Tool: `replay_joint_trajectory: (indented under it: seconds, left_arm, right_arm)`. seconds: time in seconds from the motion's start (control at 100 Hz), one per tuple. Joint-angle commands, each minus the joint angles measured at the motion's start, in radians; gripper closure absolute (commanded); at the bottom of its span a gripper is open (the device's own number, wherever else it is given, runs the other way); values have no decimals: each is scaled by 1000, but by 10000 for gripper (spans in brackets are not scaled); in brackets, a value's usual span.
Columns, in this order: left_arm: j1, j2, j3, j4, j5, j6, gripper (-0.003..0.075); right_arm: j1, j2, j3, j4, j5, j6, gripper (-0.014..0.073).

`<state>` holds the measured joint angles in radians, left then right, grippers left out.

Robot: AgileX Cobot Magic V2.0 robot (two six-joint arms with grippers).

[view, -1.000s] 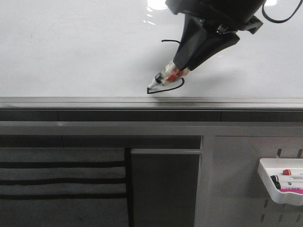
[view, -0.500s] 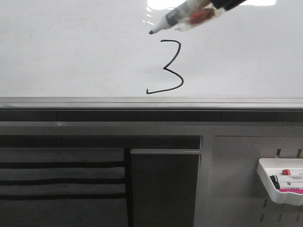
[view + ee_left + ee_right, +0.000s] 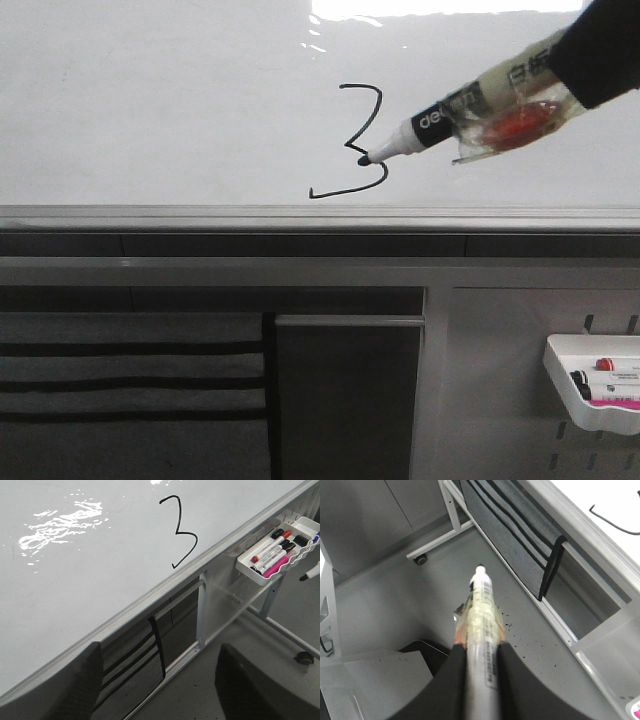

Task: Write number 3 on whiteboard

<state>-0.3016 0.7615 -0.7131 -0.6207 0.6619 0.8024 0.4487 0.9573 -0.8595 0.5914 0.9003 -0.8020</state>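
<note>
The number 3 point(image 3: 355, 142) is drawn complete on the whiteboard point(image 3: 150, 110), just above its grey edge rail point(image 3: 200, 215). The right end effector point(image 3: 479, 652) pinches the marker point(image 3: 470, 105) between its fingers, so the pen points forward like an extension of the arm. In the right wrist view the tip hangs over the floor, so it seems off the board. The left end effector point(image 3: 157, 680) is spread, empty, below the rail, well clear of the digit.
</note>
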Motion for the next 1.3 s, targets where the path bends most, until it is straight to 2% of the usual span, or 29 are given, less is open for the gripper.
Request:
replay_joint_trajectory:
  seconds: [0.0, 0.14, 0.25, 0.35, 0.48, 0.65, 0.81, 0.91, 1.02, 1.29]
  left_arm:
    - [3, -2, -30, -62, -78, -7, 283]
    - [1, 0, -30, -113, -80, 14, 283]
    - [1, 13, -45, -148, -49, 149, 283]
    - [1, 52, -103, -184, 47, 253, 283]
    - [1, 151, -199, -206, 196, 292, 283]
    - [-63, 294, -304, -210, 327, 377, 283]
    - [-195, 382, -365, -130, 316, 452, 283]
    - [-277, 435, -405, -45, 313, 452, 283]
    - [-348, 489, -434, -22, 286, 452, 283]
    - [-370, 554, -474, 2, 245, 452, 286]
  right_arm:
    - [-3, -16, -24, 30, -35, -72, 590]
    - [-3, -16, -24, 32, -121, -220, 590]
    - [-3, -16, -24, 49, -199, -311, 590]
    - [-2, -2, -30, 103, -233, -407, 590]
    - [31, 35, -48, 153, -217, -526, 590]
    - [116, 92, -97, 153, -221, -575, 590]
    - [155, 137, -131, 153, -237, -575, 590]
    - [157, 149, -137, 153, -239, -575, 590]
    - [157, 151, -137, 153, -237, -575, 590]
    - [157, 151, -137, 153, -235, -575, 590]
